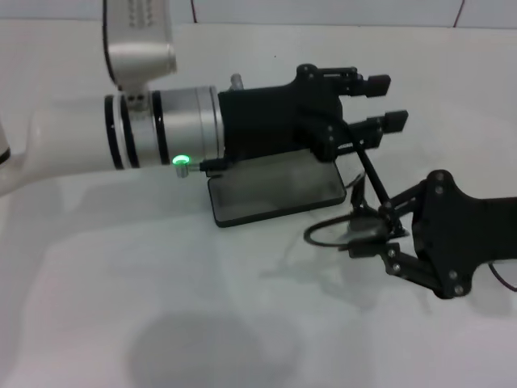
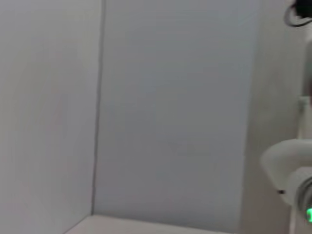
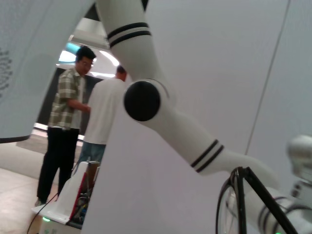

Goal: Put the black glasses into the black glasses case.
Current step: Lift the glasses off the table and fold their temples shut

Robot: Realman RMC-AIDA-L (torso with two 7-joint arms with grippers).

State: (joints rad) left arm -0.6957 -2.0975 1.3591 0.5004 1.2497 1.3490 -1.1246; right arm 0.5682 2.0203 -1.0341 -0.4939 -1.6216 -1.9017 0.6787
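Observation:
The black glasses case (image 1: 275, 194) lies flat on the white table, showing a grey face inside a black rim; its far edge is hidden under my left gripper. My left gripper (image 1: 386, 101) hovers over the case's far right corner, fingers apart and empty. My right gripper (image 1: 363, 234) comes in from the right and is shut on the black glasses (image 1: 323, 234), just right of the case's near right corner. One temple arm (image 1: 371, 174) sticks up and back. The glasses' rim also shows in the right wrist view (image 3: 239, 195).
The white table (image 1: 161, 307) spreads to the front and left. My left arm (image 1: 145, 129) crosses the table from the left. In the right wrist view, two people (image 3: 73, 117) stand far off beyond a white arm (image 3: 161, 117).

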